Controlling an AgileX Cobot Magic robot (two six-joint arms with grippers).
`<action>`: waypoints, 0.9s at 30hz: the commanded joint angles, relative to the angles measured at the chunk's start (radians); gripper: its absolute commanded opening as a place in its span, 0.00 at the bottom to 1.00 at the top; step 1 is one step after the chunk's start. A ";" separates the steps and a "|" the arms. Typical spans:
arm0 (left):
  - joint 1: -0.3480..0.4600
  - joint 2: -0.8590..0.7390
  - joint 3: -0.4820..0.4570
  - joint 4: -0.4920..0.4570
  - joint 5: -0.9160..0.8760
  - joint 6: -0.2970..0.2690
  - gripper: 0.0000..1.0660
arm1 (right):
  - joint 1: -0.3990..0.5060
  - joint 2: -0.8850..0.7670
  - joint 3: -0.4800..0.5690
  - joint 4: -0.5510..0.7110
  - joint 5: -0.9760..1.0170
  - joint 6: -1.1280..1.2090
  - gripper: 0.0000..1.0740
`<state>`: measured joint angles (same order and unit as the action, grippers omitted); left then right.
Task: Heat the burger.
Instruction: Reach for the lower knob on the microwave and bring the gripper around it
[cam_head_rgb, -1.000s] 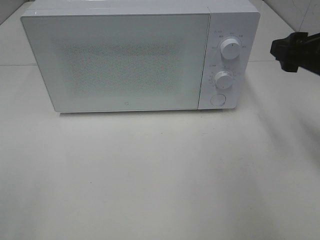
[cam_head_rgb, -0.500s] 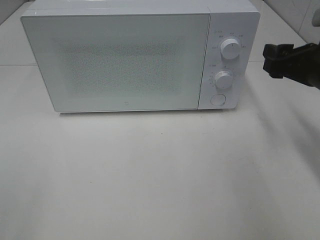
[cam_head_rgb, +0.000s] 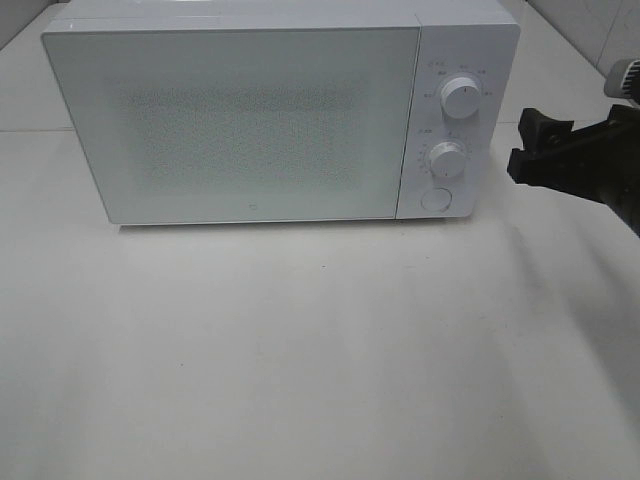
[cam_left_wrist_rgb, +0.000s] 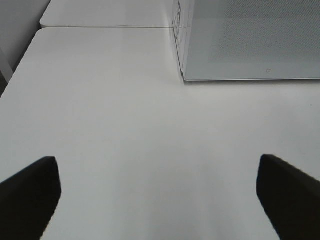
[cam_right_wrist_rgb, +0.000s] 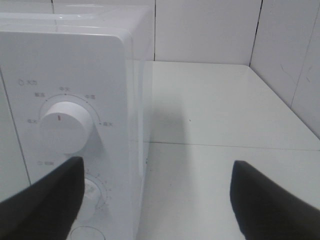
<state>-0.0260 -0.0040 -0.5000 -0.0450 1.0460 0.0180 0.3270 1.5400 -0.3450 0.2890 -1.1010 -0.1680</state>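
The burger is out of view in every frame. A white microwave stands at the back of the table with its door shut. Its control panel on the right carries an upper knob, a lower knob and a round button. My right gripper hovers open just right of the panel, level with the lower knob and touching nothing. The right wrist view shows the right gripper with its jaws wide apart, close to the upper knob and lower knob. My left gripper is open and empty over bare table, in front of the microwave's left corner.
The white table spreads wide in front of the microwave. A tiled wall rises to the right of the table behind the right gripper. The table's left edge lies beside the left gripper.
My right gripper has moved left and toward the front, from level with the upper knob to level with the lower knob. Its jaws stay open. The microwave has not moved.
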 joint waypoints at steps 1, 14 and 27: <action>0.003 -0.028 0.004 -0.003 -0.009 0.000 0.96 | 0.079 -0.005 0.002 0.095 -0.043 -0.069 0.71; 0.003 -0.028 0.004 -0.003 -0.009 0.000 0.96 | 0.181 0.094 0.001 0.211 -0.188 -0.107 0.71; 0.003 -0.028 0.004 -0.003 -0.009 0.000 0.96 | 0.252 0.230 -0.045 0.272 -0.264 -0.049 0.71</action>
<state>-0.0260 -0.0040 -0.5000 -0.0450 1.0460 0.0180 0.5740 1.7690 -0.3810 0.5620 -1.2020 -0.2280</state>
